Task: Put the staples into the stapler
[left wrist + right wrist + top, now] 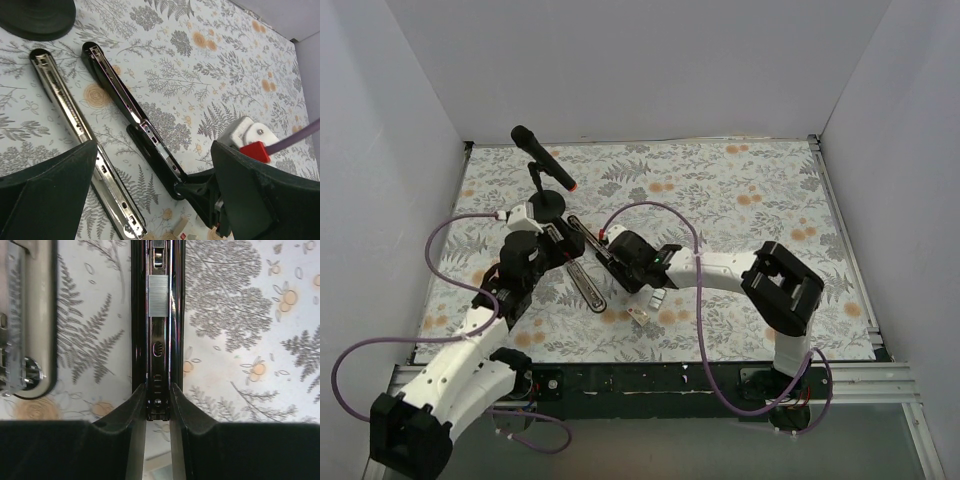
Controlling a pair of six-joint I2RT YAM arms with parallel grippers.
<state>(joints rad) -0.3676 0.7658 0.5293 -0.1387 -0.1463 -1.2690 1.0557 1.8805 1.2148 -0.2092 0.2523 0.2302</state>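
Note:
The stapler lies opened flat. A second, silver stapler lies open beside its black top arm (588, 238) (120, 95) (157, 355). A silvery staple block (159, 295) sits in the black arm's channel. My right gripper (613, 263) (158, 405) is shut on the near end of the black arm, one finger on each side; it also shows in the left wrist view (200, 192). My left gripper (550, 247) (150, 200) hangs open and empty above both staplers. The small staple box (642, 312) (180, 231) lies just past the arm's end.
A black microphone (542, 158) on a round stand (548, 207) (37, 17) stands just behind the staplers' far ends. The floral mat (740, 200) is bounded by white walls on three sides. Purple cables loop over both arms.

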